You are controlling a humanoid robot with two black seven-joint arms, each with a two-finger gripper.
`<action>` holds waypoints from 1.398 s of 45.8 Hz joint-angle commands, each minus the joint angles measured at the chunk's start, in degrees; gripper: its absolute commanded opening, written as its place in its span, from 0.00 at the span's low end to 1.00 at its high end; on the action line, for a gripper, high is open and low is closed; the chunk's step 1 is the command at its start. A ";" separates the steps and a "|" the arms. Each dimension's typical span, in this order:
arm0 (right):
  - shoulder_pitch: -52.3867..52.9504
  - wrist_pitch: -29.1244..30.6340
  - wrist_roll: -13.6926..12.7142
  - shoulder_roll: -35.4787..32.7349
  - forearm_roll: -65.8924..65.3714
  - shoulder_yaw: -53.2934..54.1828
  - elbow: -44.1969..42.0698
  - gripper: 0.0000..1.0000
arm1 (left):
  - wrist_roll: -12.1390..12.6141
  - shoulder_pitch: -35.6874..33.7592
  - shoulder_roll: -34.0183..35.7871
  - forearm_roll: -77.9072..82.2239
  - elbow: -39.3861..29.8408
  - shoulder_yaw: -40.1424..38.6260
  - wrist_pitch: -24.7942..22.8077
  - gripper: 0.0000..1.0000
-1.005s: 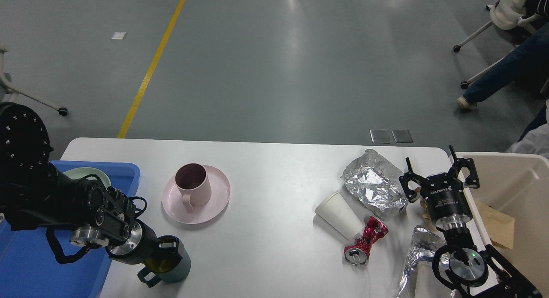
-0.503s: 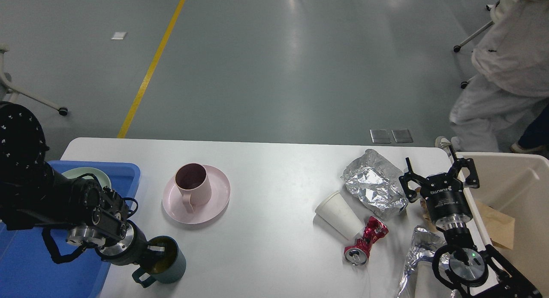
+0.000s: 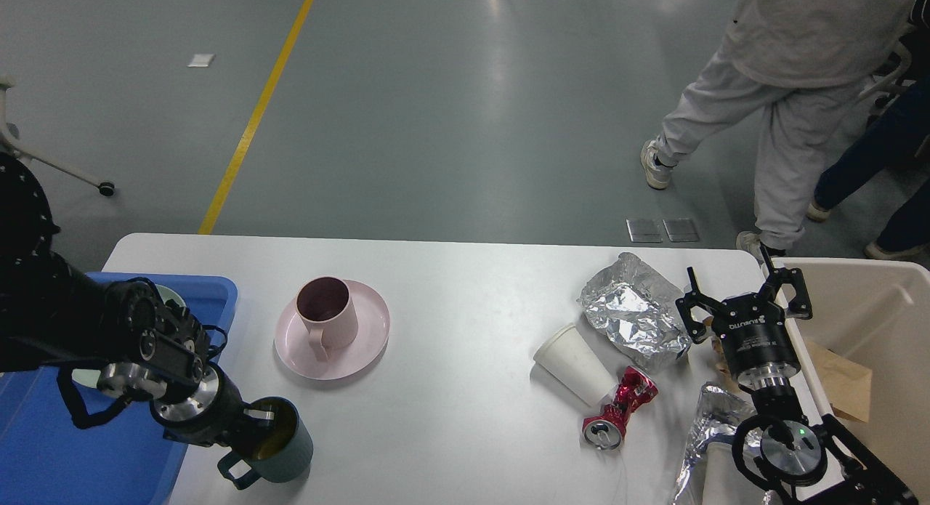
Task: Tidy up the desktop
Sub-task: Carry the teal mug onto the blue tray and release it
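At the far left a blue tray [image 3: 211, 291] overhangs the white worktop [image 3: 458, 309], which fills the lower half of the scene. The left hand [image 3: 254, 421] grips the rim of a dark green mug [image 3: 280, 443] near the front edge. Behind sits a pink mug [image 3: 327, 316] on a pink saucer [image 3: 367, 338]. Further right lie a tipped paper cup [image 3: 577, 363], a crushed red can [image 3: 617, 410] and crumpled foil [image 3: 636, 316]. The right hand [image 3: 745, 291] is spread wide, empty, beside a beige bin [image 3: 864, 301].

Both arms [image 3: 87, 330] are showing black housings with silver metal wrist rings and looping black cables. Right gripper [image 3: 742, 296] is wearing white lettering on its black body; a green light [image 3: 801, 430] is glowing lower down.
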 commanded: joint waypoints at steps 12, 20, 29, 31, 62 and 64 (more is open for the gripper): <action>0.00 0.00 0.00 0.00 -0.05 0.00 0.00 1.00 | -2.95 -37.46 -0.50 -0.01 -12.54 6.50 -20.64 0.00; 0.00 0.00 0.00 0.00 0.04 0.00 0.00 1.00 | -5.78 -46.72 -2.26 0.08 -13.77 8.88 -26.56 0.00; 0.00 0.00 0.00 0.00 0.04 0.00 0.00 1.00 | -5.78 -46.73 -1.56 0.34 -13.51 10.90 -26.13 0.00; 0.00 0.00 0.00 0.00 -0.05 0.00 0.00 1.00 | -5.86 -45.77 0.97 2.52 -12.98 12.56 -25.86 0.00; 0.00 0.00 0.00 0.00 0.04 0.00 0.00 1.00 | -6.48 4.40 36.67 24.77 26.30 -2.00 -20.50 0.00; 0.00 0.00 0.00 0.00 -0.04 0.00 0.00 1.00 | -6.39 8.36 37.38 25.57 28.67 -5.69 -20.50 0.00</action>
